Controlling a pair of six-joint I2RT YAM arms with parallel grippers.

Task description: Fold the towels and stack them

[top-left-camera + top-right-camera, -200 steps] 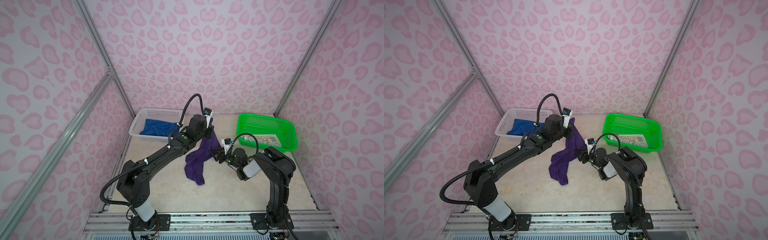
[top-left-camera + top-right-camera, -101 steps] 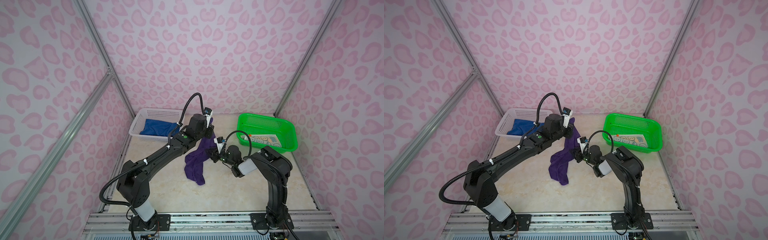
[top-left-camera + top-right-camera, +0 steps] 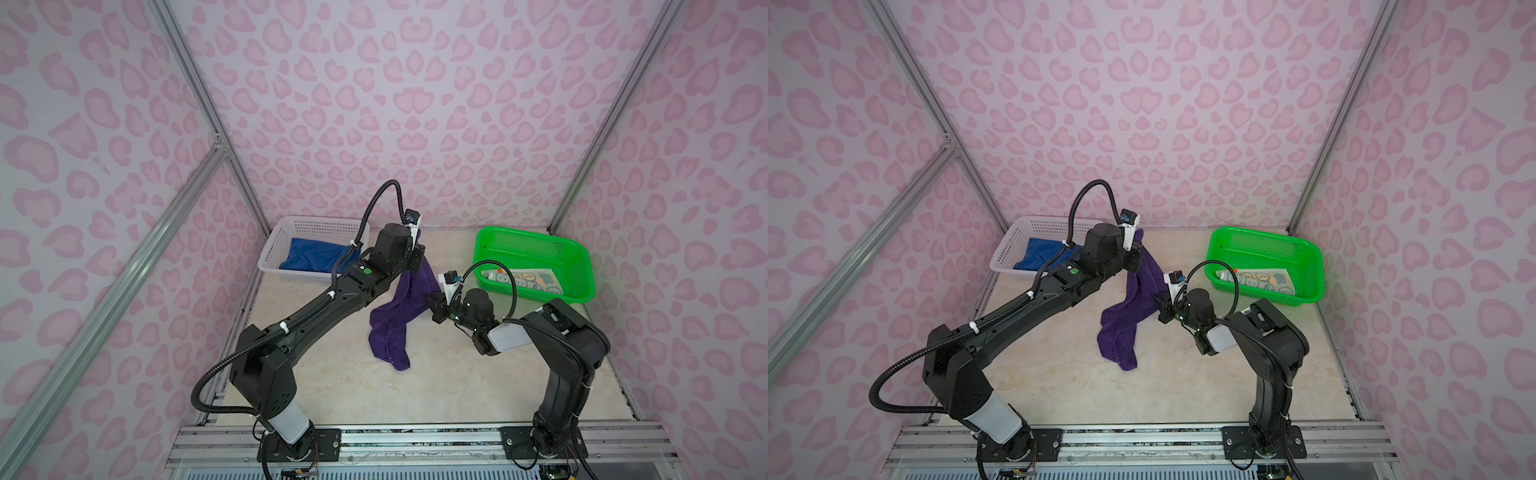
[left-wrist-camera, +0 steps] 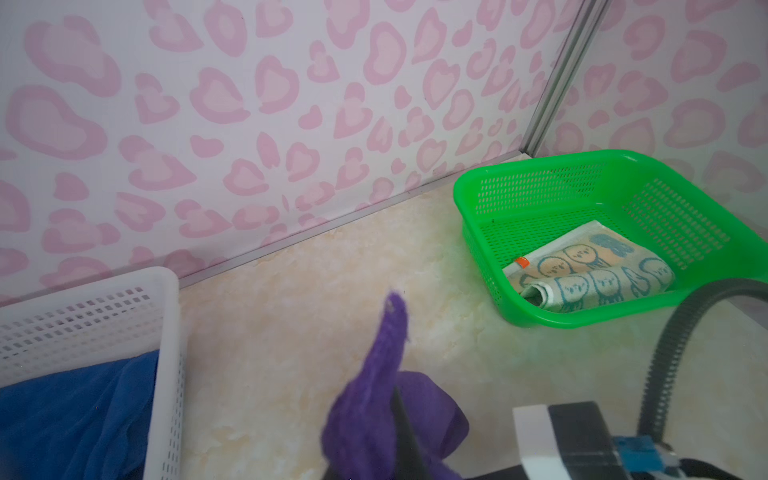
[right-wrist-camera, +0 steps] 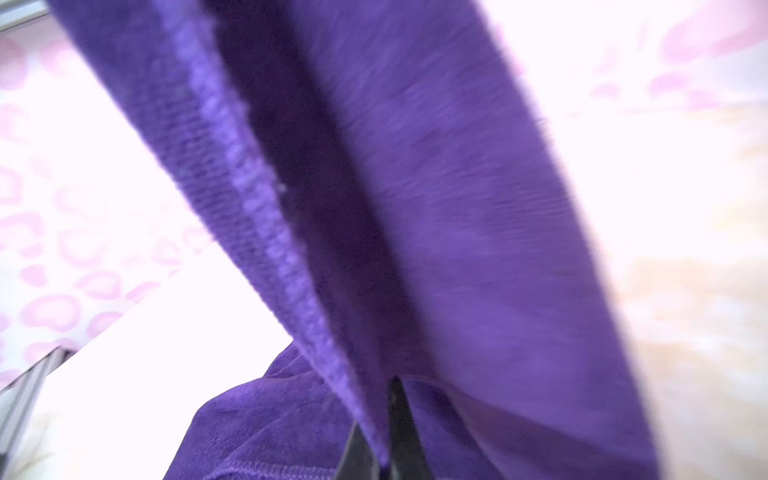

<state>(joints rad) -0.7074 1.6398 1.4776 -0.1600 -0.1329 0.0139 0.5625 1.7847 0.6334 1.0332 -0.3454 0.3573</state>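
The dark purple towel (image 3: 392, 322) (image 3: 1123, 318) hangs from my left gripper (image 3: 419, 258) (image 3: 1137, 254), which is shut on its top corner above the table's back middle; its lower end lies crumpled on the table. My right gripper (image 3: 430, 302) (image 3: 1158, 304) is shut on the towel's right-hand edge, partway down. In the right wrist view the purple towel (image 5: 415, 208) fills the picture, its hem pinched in my right gripper (image 5: 384, 440). In the left wrist view the purple towel (image 4: 374, 395) sticks up from my left gripper (image 4: 392, 415). The blue towel (image 3: 311, 257) lies in the white basket, and the rabbit towel (image 3: 523, 280) lies folded in the green basket.
The white basket (image 3: 316, 222) (image 4: 166, 332) stands at the back left against the wall. The green basket (image 3: 536, 241) (image 4: 540, 166) stands at the back right corner. Pink-patterned walls and metal posts close in three sides. Bare marble tabletop (image 3: 374, 395) lies in front of the towel.
My right gripper has closed on the hanging purple towel's edge. The left arm has moved up slightly with the towel's corner.
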